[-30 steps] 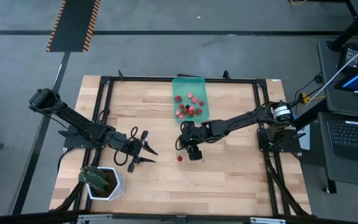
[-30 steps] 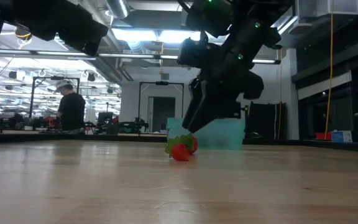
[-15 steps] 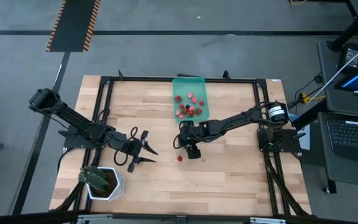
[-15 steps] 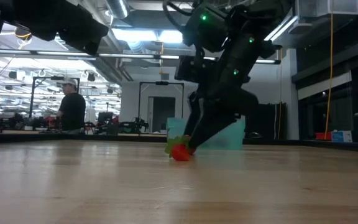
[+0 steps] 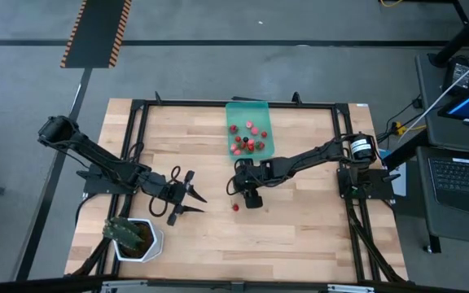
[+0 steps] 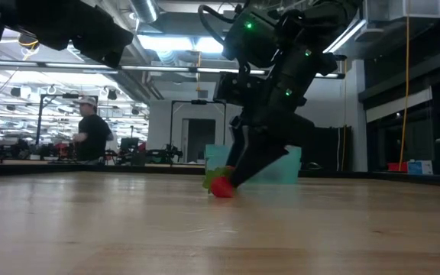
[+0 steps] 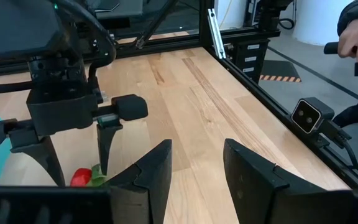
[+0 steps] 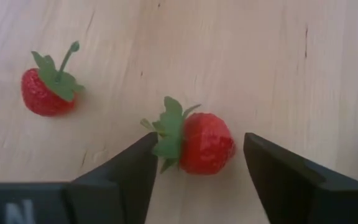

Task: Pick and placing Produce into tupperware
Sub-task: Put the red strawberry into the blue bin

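The right gripper (image 8: 194,163) stood low near the table's (image 5: 300,236) middle, fingers wide around a strawberry (image 8: 199,142), ready to close. The container (image 5: 259,110) waited at the far edge; the left gripper (image 5: 192,197) idled open.

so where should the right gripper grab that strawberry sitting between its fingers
Probably across the red body of the strawberry, coming straight down from above. It lies on its side with the leafy top pointing toward one finger, so the right gripper, open and straddling it, should close on the firm flesh, not the leaves. A second strawberry sits apart, clear of the fingers.
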You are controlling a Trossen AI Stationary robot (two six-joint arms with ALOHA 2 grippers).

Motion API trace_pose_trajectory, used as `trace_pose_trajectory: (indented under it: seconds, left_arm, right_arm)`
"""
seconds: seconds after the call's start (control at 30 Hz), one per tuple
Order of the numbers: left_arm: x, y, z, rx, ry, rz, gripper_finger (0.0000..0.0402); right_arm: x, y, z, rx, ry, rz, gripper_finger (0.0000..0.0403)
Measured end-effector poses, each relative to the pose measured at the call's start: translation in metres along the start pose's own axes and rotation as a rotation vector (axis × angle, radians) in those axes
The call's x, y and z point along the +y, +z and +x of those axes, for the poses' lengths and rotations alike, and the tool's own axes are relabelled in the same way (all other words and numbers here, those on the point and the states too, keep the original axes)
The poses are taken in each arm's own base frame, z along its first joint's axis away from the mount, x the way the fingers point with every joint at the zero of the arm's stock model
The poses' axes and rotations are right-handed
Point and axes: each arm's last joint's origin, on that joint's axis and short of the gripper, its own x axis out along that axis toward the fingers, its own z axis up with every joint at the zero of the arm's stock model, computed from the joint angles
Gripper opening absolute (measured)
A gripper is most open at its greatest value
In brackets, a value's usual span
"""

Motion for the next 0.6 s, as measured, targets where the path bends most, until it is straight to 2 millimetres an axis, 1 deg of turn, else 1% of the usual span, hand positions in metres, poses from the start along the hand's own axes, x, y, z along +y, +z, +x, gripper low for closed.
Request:
trace_pose_trajectory:
  seconds: [0.07,0.13,0.4,0.47,0.6]
  left_arm:
    - [0.0000,0.0000,0.0000,0.000,0.000,0.000,0.0137]
    - [0.0000,0.0000,0.0000,0.000,0.000,0.000,0.0137]
    - [0.0000,0.0000,0.0000,0.000,0.000,0.000,0.0137]
    - [0.0000,0.0000,0.0000,0.000,0.000,0.000,0.0137]
    - [0.0000,0.0000,0.0000,0.000,0.000,0.000,0.0137]
  right_arm:
    - [-0.0001,-0.0001,0.0000,0.001,0.000,0.000,0.0213]
    - [-0.0005,-0.0002,0.0000,0.001,-0.001,0.002,0.0179]
    - [-0.0082,-0.0027,-0.0001,0.015,-0.010,0.099,0.0023]
    - [-0.0086,-0.0029,-0.0001,0.017,-0.011,0.105,0.0008]
    - [-0.0076,-0.0031,-0.0002,0.018,0.013,0.106,0.0013]
